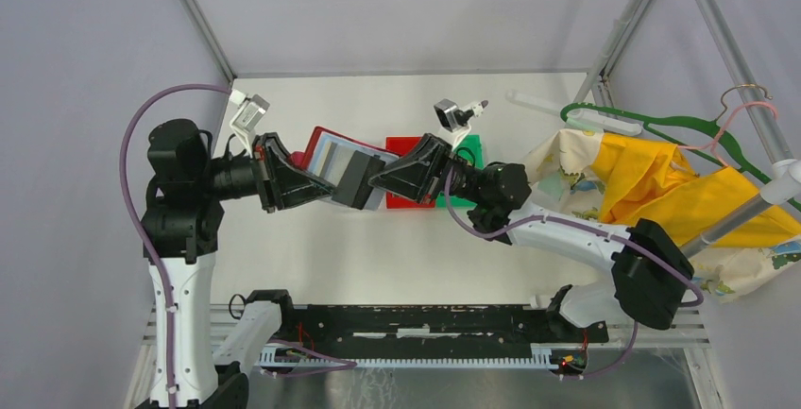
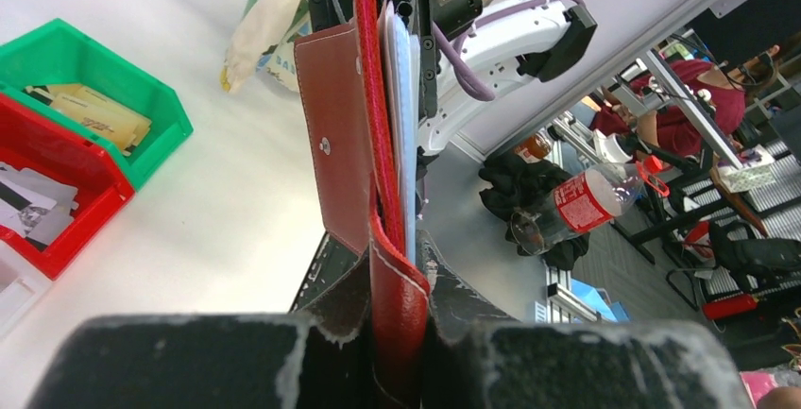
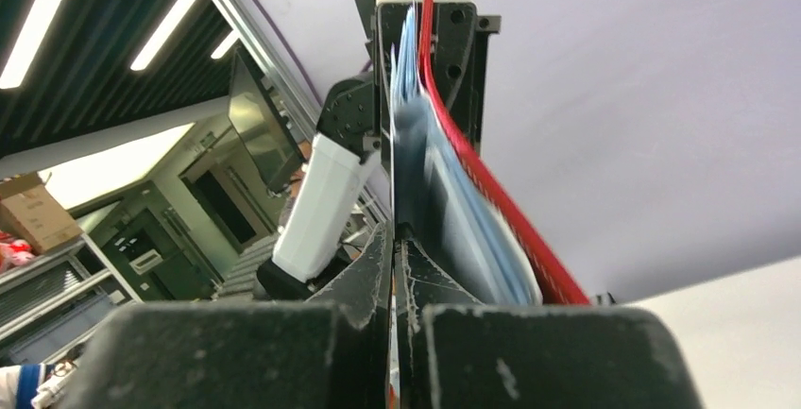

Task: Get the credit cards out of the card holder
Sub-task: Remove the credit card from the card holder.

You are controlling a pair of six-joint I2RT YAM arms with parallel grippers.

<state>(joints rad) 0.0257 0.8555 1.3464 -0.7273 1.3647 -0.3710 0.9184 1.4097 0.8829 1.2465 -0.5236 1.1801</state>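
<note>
Above the table (image 1: 378, 258), stitched, perhaps leather card holder (image 2: 342, 154).

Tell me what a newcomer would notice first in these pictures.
The red card holder is held open above mid-table between both arms: the left fingers clamp its red cover, and the right fingers are closed at its pale blue leaves. Behind it sit a red bin and a green bin. A bright yellow cloth is heaped at the table's right side.
</note>
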